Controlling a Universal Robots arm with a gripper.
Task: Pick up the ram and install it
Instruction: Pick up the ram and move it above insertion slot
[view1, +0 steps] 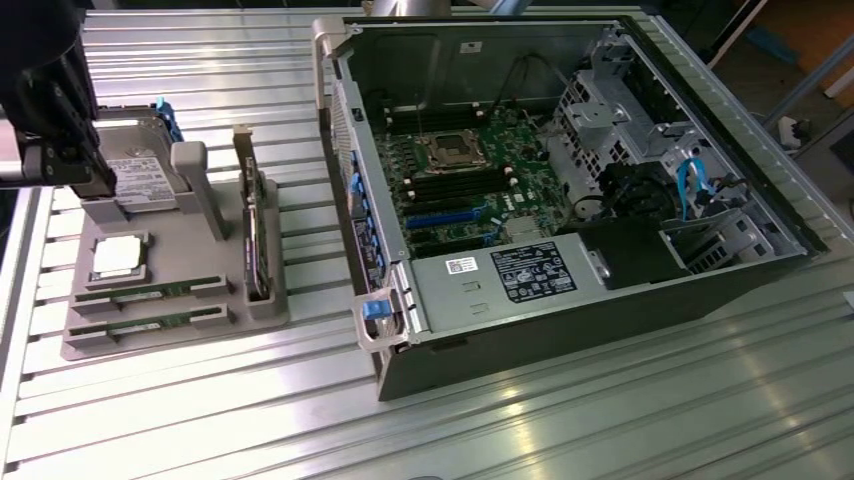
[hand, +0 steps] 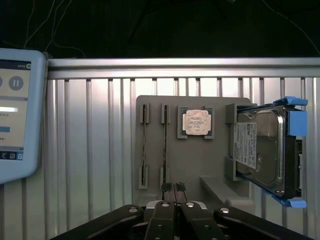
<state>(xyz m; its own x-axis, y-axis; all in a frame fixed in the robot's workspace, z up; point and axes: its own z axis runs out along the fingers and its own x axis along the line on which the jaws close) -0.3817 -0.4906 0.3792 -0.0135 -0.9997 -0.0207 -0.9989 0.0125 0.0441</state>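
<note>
Two ram sticks, narrow green boards, rest on edge in the slots of a grey holder, one just behind the other. From the wrist they show as thin strips side by side. My gripper is shut with nothing between its fingers, its tips hovering over the holder near one end of the second strip. The dark arm hangs over the holder's far end at the exterior view's left. The open computer case holds the motherboard with its dark memory slots.
On the holder also sit a silver processor chip, a hard drive in a blue frame and a dark card standing on edge. A tablet screen lies on the ribbed metal table.
</note>
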